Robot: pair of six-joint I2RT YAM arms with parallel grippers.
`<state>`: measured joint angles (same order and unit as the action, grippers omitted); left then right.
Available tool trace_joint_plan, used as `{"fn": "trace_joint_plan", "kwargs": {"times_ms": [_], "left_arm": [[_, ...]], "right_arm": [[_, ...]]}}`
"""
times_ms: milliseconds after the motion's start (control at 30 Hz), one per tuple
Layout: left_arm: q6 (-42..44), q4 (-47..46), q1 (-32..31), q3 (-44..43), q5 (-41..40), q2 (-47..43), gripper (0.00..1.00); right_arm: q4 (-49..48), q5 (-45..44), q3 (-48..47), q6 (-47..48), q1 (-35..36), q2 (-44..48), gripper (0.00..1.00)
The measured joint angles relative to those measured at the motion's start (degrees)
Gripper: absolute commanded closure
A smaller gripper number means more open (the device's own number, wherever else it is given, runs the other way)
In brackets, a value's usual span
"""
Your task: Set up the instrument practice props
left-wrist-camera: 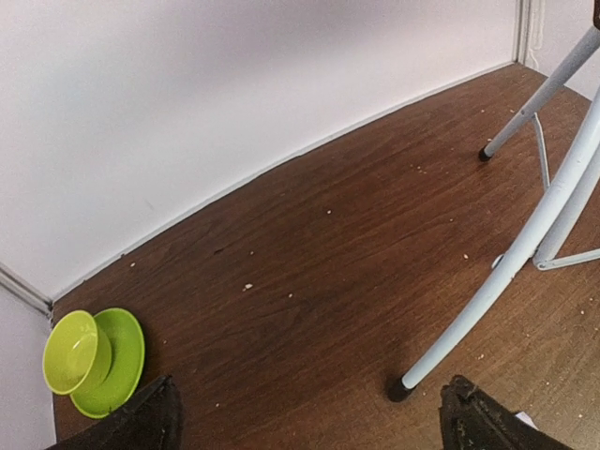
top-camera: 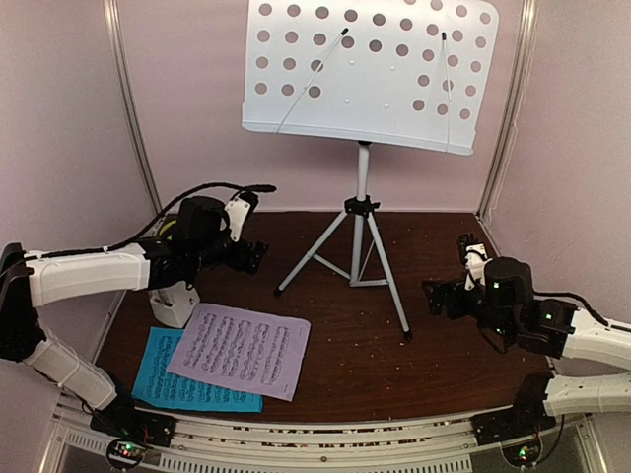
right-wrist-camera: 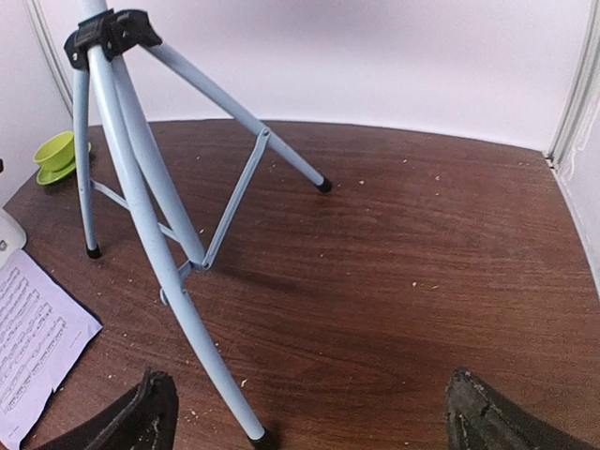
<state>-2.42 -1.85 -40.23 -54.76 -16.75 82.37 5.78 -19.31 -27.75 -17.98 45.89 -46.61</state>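
Left hand (top-camera: 248, 258) is spread wide, nothing btwn the fingers (left-wrist-camera: 150, 420). It hangs low over the desk (top-camera: 444, 365), left of centre, aimed toward the tripod (top-camera: 357, 246). In the left wrist view the black foot of one silver leg sits on the wood just ahead of the hand, closer to the right-side finger, not touching either.

Right hand (top-camera: 440, 296) is also spread wide w/ nothing held. It's low on the right side of the desk, facing left toward the tripod. In the right wrist view the nearest leg runs down to its foot at the bottom edge, btwn the two dark fingers (right-wrist-camera: 483, 417).

White perforated music stand (top-camera: 370, 69) is upright at the back centre. Its tray is tilted, w/ two thin wire page holders lying across the face. All three tripod feet are on the desk.

Lilac page (top-camera: 240, 350) & cyan page (top-camera: 168, 384) lie flat at the front left, print side up. The lilac one overlaps the cyan one's upper right part.

Small white metronome (top-camera: 175, 304) stands just behind the pages' left end, partly hidden under the left arm; can't tell if its front cover is on.

Lime-green bowl (left-wrist-camera: 75, 352) sits on its saucer (left-wrist-camera: 122, 361) in the far left corner by the wall, well apart from the props.
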Motion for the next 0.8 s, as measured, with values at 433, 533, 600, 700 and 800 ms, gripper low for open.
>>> {"fn": "trace_joint_plan", "kwargs": {"times_ms": [433, 533, 600, 700, 800], "left_arm": [[-5.75, 15.06, 0.02, 2.58, -0.55, -13.92, 0.02], [-7.19, 17.73, 0.0, 3.56, 2.6, -14.84, 0.02], [-8.31, 19.61, 0.0, 3.54, 5.4, -13.16, 0.02], [-10.1, 21.88, -0.2, 3.56, 9.29, -8.55, 0.02], [-11.67, 23.37, -0.57, 3.76, 12.81, -3.82, 0.02]], "right_arm": [[6.6, -1.77, 3.04, -0.92, -0.02, 11.13, 0.0], [8.17, 1.42, 3.52, -0.94, -0.02, 11.13, 0.0], [8.85, 3.3, 3.52, -1.33, -0.02, 10.6, 0.0], [9.99, 5.79, 3.5, -1.66, -0.02, 9.9, 0.0], [10.93, 7.85, 2.8, -1.86, -0.02, 9.07, 0.0]]}}
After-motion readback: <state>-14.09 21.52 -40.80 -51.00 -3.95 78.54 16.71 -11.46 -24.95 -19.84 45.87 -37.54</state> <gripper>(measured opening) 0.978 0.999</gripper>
